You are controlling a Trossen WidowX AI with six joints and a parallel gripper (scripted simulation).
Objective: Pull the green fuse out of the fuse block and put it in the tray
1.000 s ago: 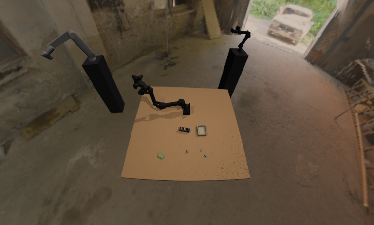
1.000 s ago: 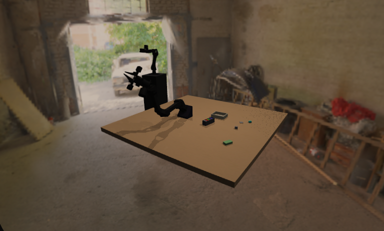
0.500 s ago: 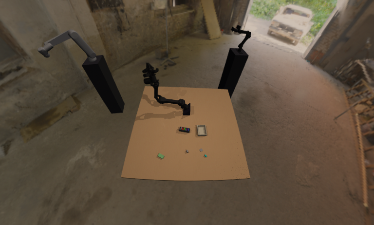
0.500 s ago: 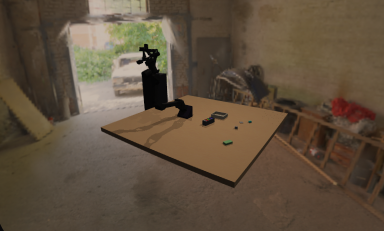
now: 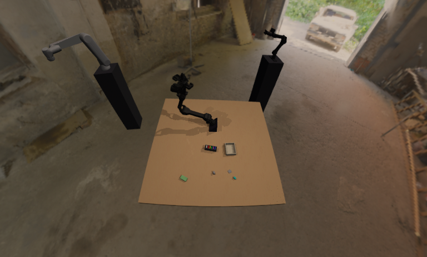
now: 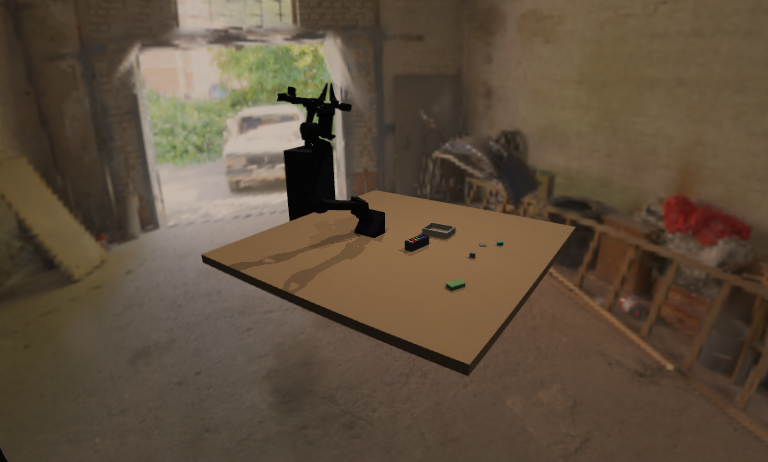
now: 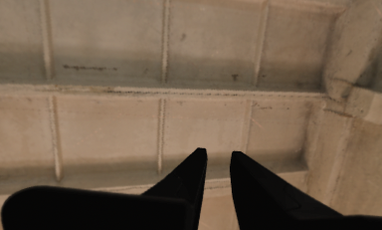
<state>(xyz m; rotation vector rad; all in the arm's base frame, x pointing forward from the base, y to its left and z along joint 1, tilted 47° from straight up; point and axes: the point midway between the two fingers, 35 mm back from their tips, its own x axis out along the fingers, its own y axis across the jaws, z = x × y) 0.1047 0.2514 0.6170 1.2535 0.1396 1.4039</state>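
The black fuse block (image 5: 210, 148) (image 6: 416, 242) stands near the middle of the table (image 5: 176, 191) (image 6: 362, 298) with a row of coloured fuses in it. The green fuse is among them but is too small to pick out. The grey tray (image 5: 225, 148) (image 6: 436, 234) lies just to the right of the block. My gripper (image 5: 180, 78) (image 6: 329, 89) (image 7: 217, 158) is raised high above the table's far left part and points upward, far from the block. Its fingers are nearly together with nothing between them. The wrist view shows only the ceiling.
A flat green block (image 5: 183, 178) (image 6: 454, 285) lies near the front left. Two small grey pieces (image 5: 213, 172) (image 5: 229, 171) and a teal piece (image 5: 234, 177) lie in front of the block and tray. Two black pillars (image 5: 118, 95) (image 5: 266, 81) stand behind the table.
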